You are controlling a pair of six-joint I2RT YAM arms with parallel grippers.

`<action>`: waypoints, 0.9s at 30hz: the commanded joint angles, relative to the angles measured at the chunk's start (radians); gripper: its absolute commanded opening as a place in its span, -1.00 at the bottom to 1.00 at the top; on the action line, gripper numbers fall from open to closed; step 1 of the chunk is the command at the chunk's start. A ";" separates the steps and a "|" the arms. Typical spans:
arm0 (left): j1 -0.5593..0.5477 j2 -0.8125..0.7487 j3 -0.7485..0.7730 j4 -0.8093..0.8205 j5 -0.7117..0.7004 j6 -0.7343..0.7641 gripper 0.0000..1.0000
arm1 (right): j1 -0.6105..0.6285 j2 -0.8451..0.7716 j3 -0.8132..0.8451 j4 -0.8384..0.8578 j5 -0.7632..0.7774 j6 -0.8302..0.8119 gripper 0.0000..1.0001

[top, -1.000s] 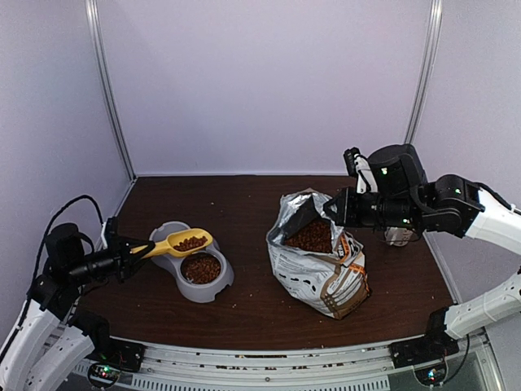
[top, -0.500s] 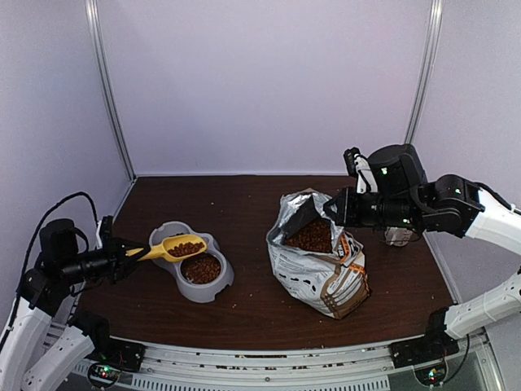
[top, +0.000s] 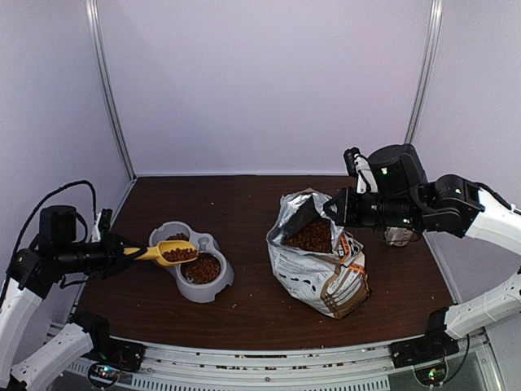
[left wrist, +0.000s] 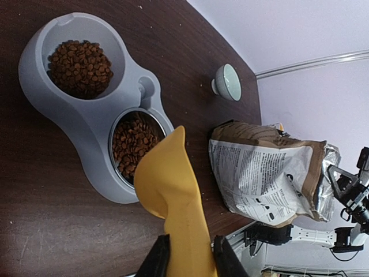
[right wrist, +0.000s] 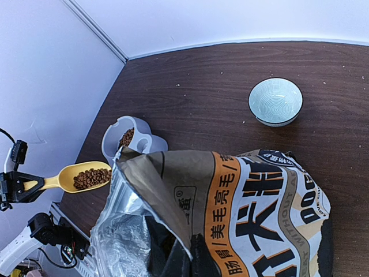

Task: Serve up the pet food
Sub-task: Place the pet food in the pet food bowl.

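Note:
A yellow scoop loaded with pet food hangs level over the left half of the grey double bowl. My left gripper is shut on the scoop's handle. Both bowl compartments hold pet food, and the scoop's underside hides part of one. The open silver-white bag stands at centre right with more pet food inside. My right gripper is shut on the bag's rim, holding the mouth open.
A small pale-blue bowl sits on the brown table behind the bag, partly hidden by my right arm in the top view. White walls close in the table at left, back and right.
My left arm has drawn the loaded scoop to the left and slightly down, from over the bowl's middle to its left half. The right arm and bag have not moved.

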 commanded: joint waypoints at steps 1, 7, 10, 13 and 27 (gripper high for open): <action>0.007 0.037 0.069 -0.031 -0.029 0.100 -1.00 | -0.016 -0.007 -0.012 -0.039 0.025 -0.002 -1.00; 0.009 0.104 0.151 -0.126 -0.072 0.193 -1.00 | -0.018 -0.004 -0.009 -0.040 0.027 -0.005 -1.00; 0.008 0.133 0.189 -0.156 -0.080 0.227 -1.00 | -0.019 -0.002 -0.008 -0.041 0.029 -0.005 -1.00; 0.007 0.162 0.218 -0.185 -0.083 0.257 -1.00 | -0.021 -0.002 -0.007 -0.040 0.028 -0.006 -1.00; 0.008 0.280 0.400 -0.330 -0.139 0.411 -1.00 | -0.028 -0.003 -0.009 -0.046 0.031 -0.012 -1.00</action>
